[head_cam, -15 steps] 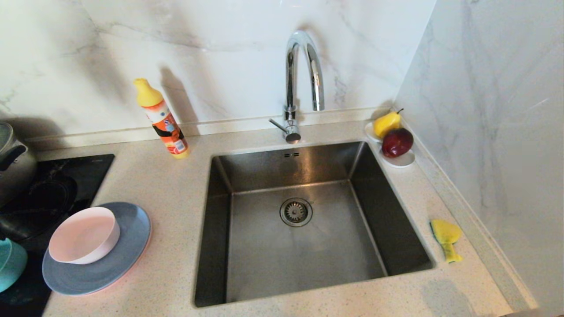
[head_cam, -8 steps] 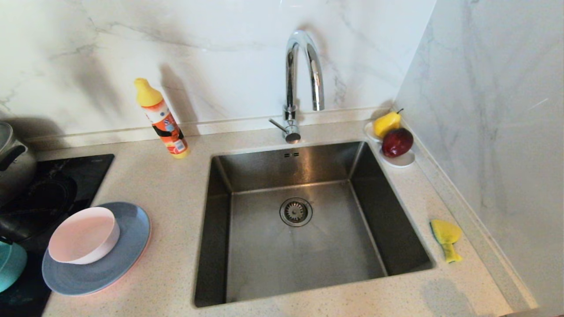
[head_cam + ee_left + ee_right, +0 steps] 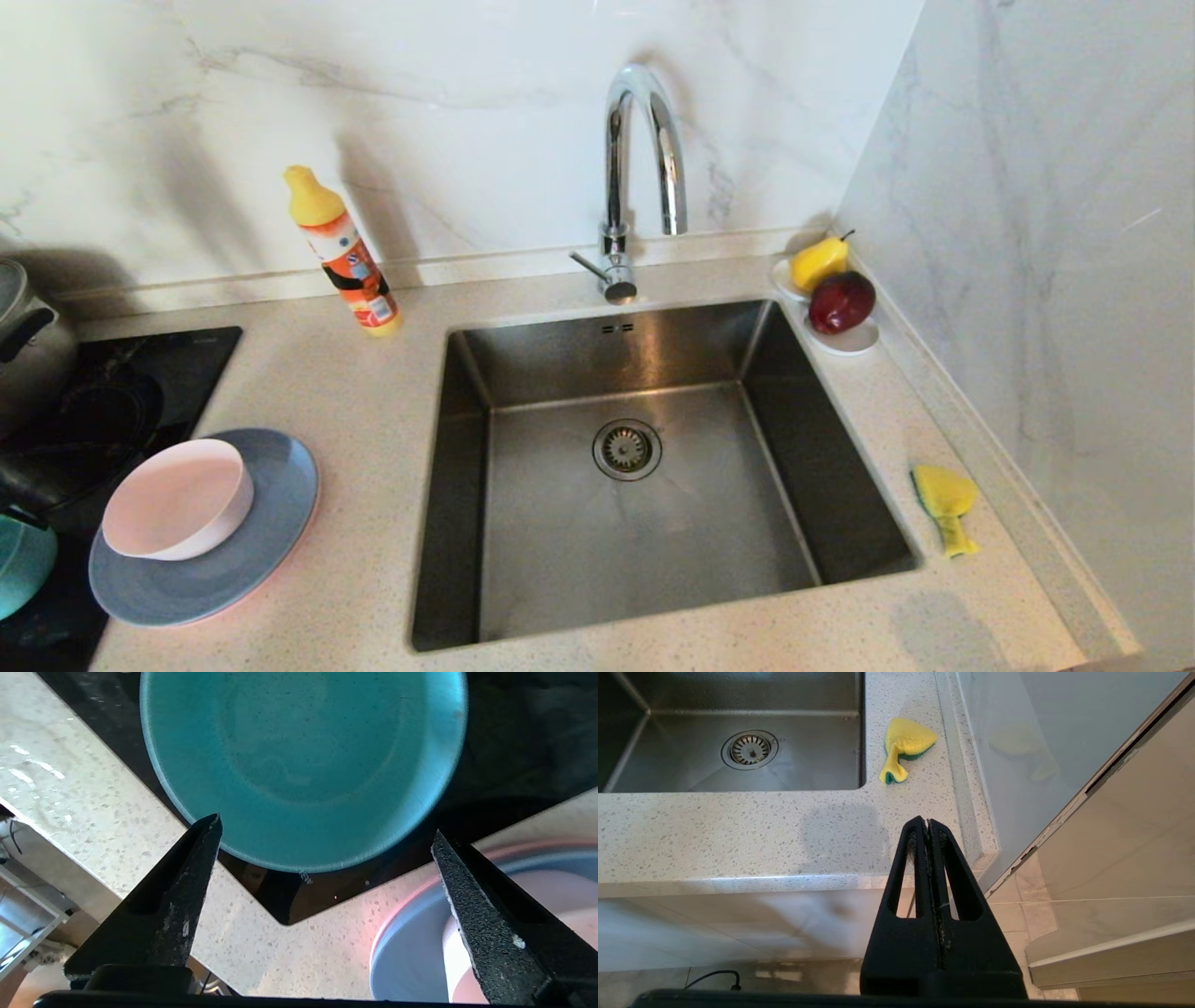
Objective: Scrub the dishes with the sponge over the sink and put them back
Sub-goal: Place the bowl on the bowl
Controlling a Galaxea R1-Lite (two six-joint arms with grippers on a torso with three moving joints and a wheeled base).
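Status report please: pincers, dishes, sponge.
Left pincer open above teal bowl, holding nothing. Right pincer shut, parked off the counter edge. Sponge untouched right of sink.
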